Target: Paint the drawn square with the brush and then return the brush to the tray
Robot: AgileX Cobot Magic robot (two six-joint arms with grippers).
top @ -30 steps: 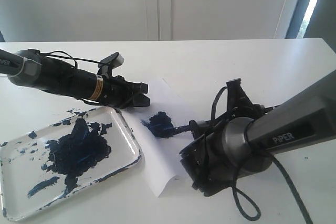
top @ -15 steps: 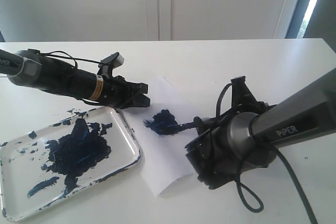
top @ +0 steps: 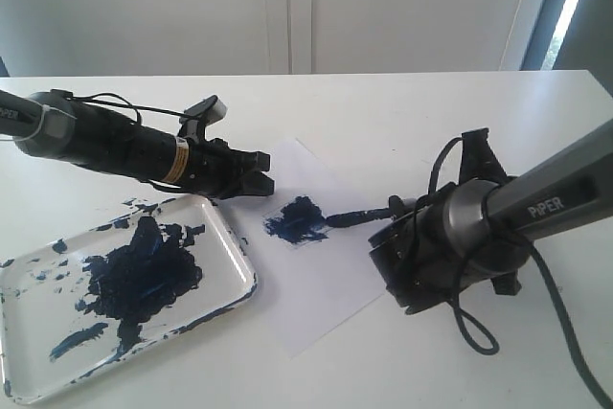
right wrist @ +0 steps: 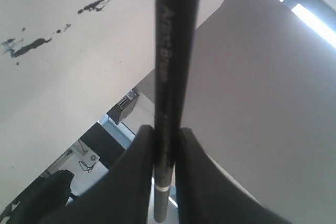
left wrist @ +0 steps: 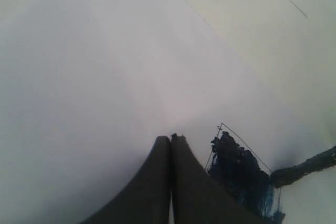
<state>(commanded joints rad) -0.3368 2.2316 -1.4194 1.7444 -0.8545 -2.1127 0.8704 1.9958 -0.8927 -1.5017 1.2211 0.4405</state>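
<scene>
The drawn square [top: 296, 220] on the white paper sheet [top: 326, 284] is mostly filled with dark blue paint; the left wrist view shows its thin outline round the blot [left wrist: 242, 171]. The black brush [top: 359, 215] lies low, its wet tip [left wrist: 304, 167] at the square's right edge. My right gripper [top: 397, 217] is shut on the brush handle [right wrist: 173, 51], a finger on each side [right wrist: 167, 132]. My left gripper [top: 262, 182] is shut and empty, its fingertips [left wrist: 170, 139] held in the air well above the table, up and to the left of the square. The tray [top: 244, 270], smeared blue, sits at the front left.
The right arm's black cable [top: 476, 332] loops onto the table by its wrist. Blue specks [top: 144, 206] dot the table beyond the tray. In the right wrist view, dark splashes [right wrist: 31, 45] mark a white surface.
My right arm has drawn back to the right, pulling the brush tip from inside the blot to its right edge. The paper's curled front corner now lies flat. The left arm stayed put.
</scene>
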